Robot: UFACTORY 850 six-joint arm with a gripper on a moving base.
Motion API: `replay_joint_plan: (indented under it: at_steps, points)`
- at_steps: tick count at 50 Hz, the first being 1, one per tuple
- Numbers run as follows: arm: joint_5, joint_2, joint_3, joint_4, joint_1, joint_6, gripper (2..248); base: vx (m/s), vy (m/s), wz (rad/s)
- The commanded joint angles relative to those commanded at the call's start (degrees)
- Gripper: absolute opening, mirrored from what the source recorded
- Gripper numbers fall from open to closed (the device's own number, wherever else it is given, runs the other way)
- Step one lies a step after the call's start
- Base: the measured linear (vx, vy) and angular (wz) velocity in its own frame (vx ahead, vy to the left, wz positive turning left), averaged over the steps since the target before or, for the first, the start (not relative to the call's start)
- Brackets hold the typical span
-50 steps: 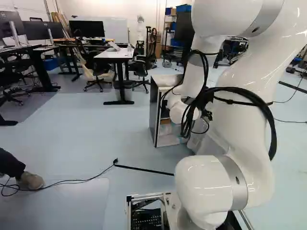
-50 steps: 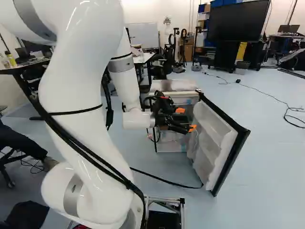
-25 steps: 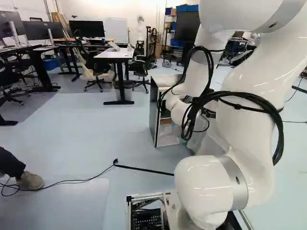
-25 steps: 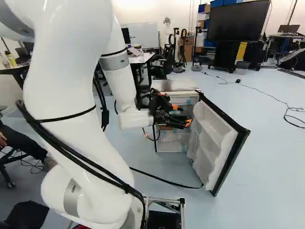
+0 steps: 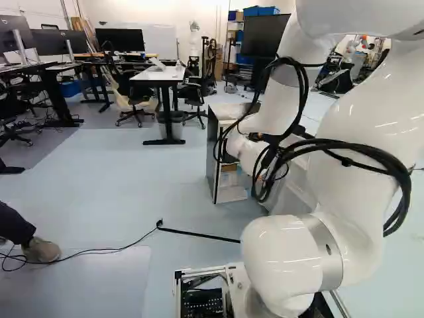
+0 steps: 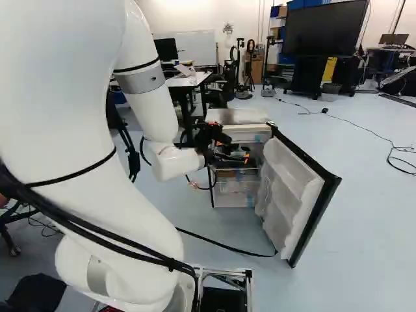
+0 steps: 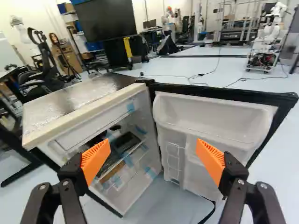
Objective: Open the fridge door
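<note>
The fridge door [image 6: 296,188] stands wide open in the right base view, its white shelved inner side showing and its black edge outward. Left of it there is the fridge body [image 6: 235,117] with items on its inner shelves. My gripper [image 6: 244,155] is in front of the fridge opening, left of the door. In the wrist view the gripper [image 7: 153,161] is open, its orange pads wide apart with nothing between them. Ahead of it are the fridge interior [image 7: 135,156] and the door's inner side [image 7: 210,121]; neither pad visibly grips the door.
A black cable [image 6: 221,244] runs along the floor before the fridge. Farther back stand a desk [image 5: 159,74], office chairs and a large screen [image 6: 325,29]. A person's foot [image 5: 41,250] shows at the left of the left base view. Another robot [image 7: 268,32] stands far off.
The arm has swung, its upper links shifting right in the left base view and left in the right one. The gripper has moved slightly left, away from the door. Base and door have stayed put.
</note>
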Motion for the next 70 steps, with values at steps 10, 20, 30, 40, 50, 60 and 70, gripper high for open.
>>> replay_joint_plan:
  at_steps: [10,20,30,40,50,60,70]
  points:
    - [-2.42,3.43,2.02,-6.44,0.51,0.00,247,0.000,0.000,0.000]
    - [-4.64,6.59,3.87,-12.36,0.98,0.00,247,0.000,0.000,0.000]
    - [-6.58,9.34,5.49,-17.51,1.39,0.00,247,0.000,0.000,0.000]
    - [-8.27,11.75,6.91,-22.03,1.74,0.00,247,0.000,0.000,0.000]
    - [-9.73,13.82,8.12,-25.91,2.05,0.00,247,0.000,0.000,0.000]
    - [-10.97,15.57,9.16,-29.21,2.31,0.00,247,0.000,0.000,0.000]
    - [-11.94,16.95,9.97,-31.79,2.52,0.00,247,0.000,0.000,0.000]
